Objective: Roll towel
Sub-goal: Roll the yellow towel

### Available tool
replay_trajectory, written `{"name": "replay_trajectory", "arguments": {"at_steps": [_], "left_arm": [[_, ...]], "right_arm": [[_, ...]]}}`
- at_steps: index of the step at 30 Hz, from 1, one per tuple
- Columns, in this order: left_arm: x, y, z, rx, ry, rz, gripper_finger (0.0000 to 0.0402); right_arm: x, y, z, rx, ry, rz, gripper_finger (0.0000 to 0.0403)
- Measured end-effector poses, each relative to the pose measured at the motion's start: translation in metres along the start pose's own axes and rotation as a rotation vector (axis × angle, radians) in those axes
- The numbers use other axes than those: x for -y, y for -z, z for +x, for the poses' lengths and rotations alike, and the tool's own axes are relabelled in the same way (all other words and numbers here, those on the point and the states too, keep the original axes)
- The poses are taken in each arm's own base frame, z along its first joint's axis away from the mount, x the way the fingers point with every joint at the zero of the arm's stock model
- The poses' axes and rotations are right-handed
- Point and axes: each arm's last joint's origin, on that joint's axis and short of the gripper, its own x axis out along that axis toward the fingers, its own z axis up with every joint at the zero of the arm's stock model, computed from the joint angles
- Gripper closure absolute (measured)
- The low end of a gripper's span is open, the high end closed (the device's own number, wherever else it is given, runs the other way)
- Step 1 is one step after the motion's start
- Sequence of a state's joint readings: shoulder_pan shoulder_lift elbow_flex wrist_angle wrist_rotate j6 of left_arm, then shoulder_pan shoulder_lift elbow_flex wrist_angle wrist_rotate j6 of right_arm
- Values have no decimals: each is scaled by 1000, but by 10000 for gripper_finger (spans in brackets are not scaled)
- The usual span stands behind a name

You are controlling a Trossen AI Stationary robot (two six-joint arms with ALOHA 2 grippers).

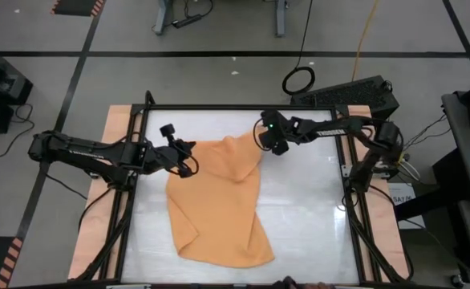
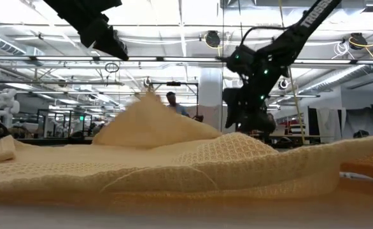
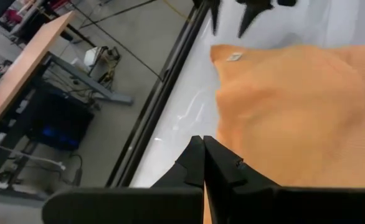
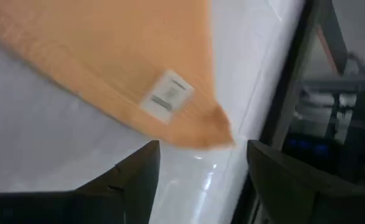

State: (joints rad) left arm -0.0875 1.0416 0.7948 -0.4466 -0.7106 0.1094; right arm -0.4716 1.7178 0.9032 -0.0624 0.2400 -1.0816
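The towel lies unrolled on the white bench, spread from the frame's centre down to its lower middle in the high view — its upper right corner humped up. The right end effector sits just above that corner, fingers apart, holding nothing; the white tag shows there. The left end effector — pinched shut — hovers high above the towel's upper left edge.

Blk jointed arms, right arm w/ green LED.
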Motion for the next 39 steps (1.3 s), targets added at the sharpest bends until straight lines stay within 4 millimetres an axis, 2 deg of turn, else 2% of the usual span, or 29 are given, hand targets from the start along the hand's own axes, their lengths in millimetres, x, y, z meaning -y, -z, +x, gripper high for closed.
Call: {"name": "replay_trajectory", "arguments": {"at_steps": [6, 10, 13, 17, 21, 28, 34, 39], "left_arm": [[1, 1, 0, -10, 13, -29, 401], [5, 2, 8, -28, 159, -106, 389], [9, 8, 21, -89, 196, -136, 357], [11, 15, 43, -188, 171, -156, 307], [14, 23, 66, -278, 166, -181, 259], [20, 37, 94, -400, 189, -198, 200], [22, 41, 105, -412, 209, -185, 188], [21, 38, 108, -373, 255, -179, 188]], "right_arm": [[5, -3, 14, -96, 38, -66, 186], [2, -1, 12, -131, 3, -83, 203], [-2, 2, 12, -128, -53, -129, 208], [-2, 6, 17, -36, -110, -208, 207], [1, 10, 21, -5, -111, -276, 209], [7, 16, 26, 8, -72, -300, 244], [9, 13, 33, 85, -37, -361, 263], [1, 14, 45, 69, -70, -353, 325]]}}
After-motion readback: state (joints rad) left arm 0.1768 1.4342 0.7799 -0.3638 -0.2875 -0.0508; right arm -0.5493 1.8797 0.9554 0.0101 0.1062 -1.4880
